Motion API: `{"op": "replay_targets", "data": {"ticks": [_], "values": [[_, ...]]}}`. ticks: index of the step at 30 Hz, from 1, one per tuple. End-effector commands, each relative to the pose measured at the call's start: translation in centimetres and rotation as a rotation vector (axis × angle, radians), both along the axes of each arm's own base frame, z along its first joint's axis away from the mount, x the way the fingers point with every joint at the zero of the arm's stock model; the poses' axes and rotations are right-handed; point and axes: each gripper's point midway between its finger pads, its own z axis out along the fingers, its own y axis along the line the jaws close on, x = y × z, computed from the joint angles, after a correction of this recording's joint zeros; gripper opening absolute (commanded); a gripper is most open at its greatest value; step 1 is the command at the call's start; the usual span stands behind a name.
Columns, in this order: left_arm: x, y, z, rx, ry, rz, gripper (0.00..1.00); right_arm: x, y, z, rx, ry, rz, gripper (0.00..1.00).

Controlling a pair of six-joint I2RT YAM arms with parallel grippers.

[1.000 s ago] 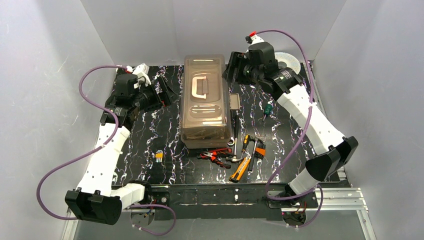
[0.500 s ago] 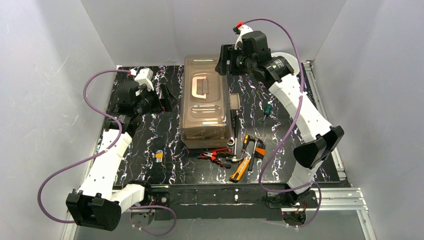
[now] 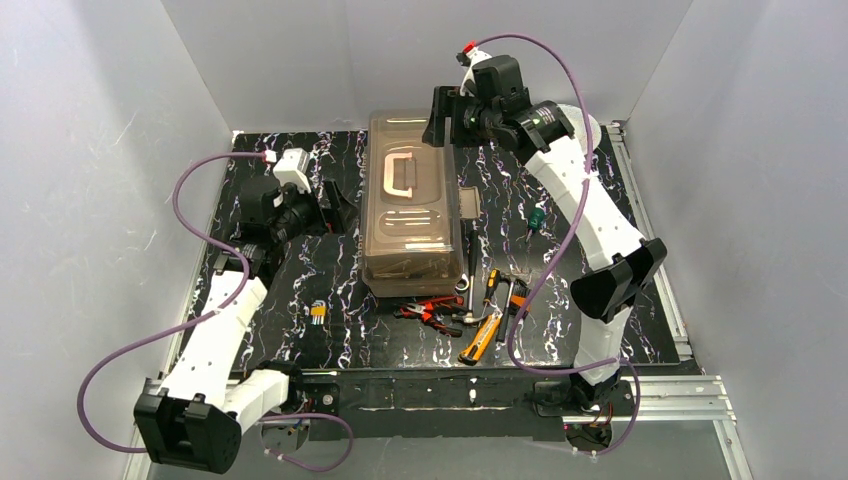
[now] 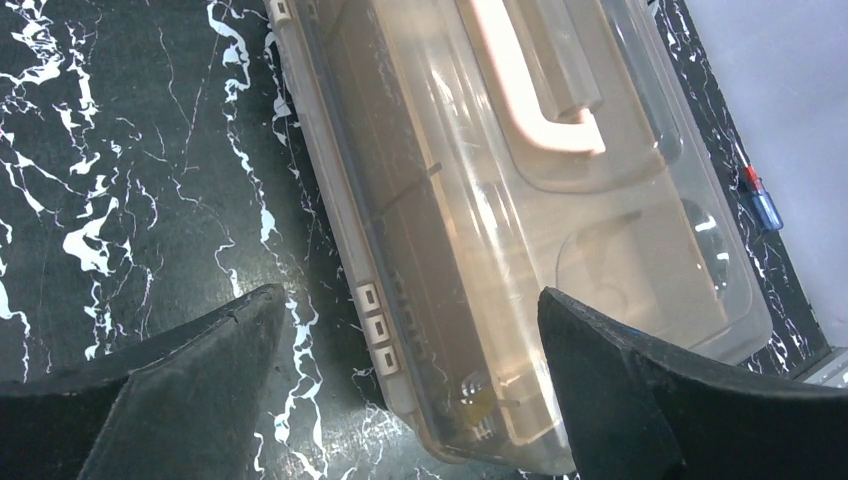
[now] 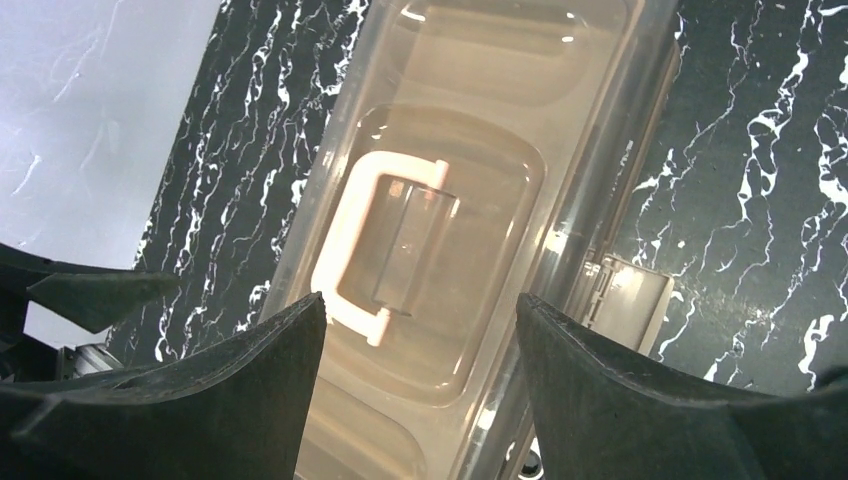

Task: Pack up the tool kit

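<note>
The beige toolbox (image 3: 413, 215) stands shut in the middle of the mat, its smoky lid down and its pale handle (image 3: 398, 172) lying flat. My left gripper (image 3: 337, 205) is open and empty just left of the box; in the left wrist view (image 4: 408, 293) its jaws frame the box's side wall (image 4: 420, 300). My right gripper (image 3: 438, 116) is open and empty above the box's far right corner; the right wrist view (image 5: 420, 300) looks down on the lid and handle (image 5: 345, 255). Red pliers (image 3: 430, 309), a yellow knife (image 3: 481, 338) and screwdrivers (image 3: 504, 291) lie in front of the box.
A green-handled screwdriver (image 3: 536, 217) lies right of the box. A flipped-out latch flap (image 3: 468, 203) sticks out from the box's right side. A small hex-key set (image 3: 317, 312) lies near left. A blue screwdriver (image 4: 764, 205) lies by the mat's right edge. White walls enclose the mat.
My right gripper has swung left and farther back from beside the box's far right corner to over it. My left gripper has shifted slightly nearer along the box's left side.
</note>
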Motion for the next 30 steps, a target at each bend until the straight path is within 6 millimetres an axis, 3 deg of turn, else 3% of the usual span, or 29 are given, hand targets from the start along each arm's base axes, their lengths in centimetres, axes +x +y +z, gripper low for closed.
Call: {"op": "replay_targets", "data": {"ticks": [1,10,20,30], "values": [[-0.9,0.1,1.3,-0.002,-0.078,-0.013,0.98,0.1,-0.4,0.9,0.025,-0.001,-0.009,0.78],[-1.1,-0.9,1.2,-0.036,-0.064,-0.061,0.97,0.6,2.6,-1.4,0.105,0.131,0.027,0.75],[-1.2,-1.2,0.9,-0.041,-0.048,-0.085,0.98,0.4,2.6,-0.3,0.113,0.103,0.041,0.75],[-1.1,-1.4,0.8,-0.041,-0.042,-0.097,0.98,0.3,5.1,-1.3,0.094,0.097,0.027,0.74]]}}
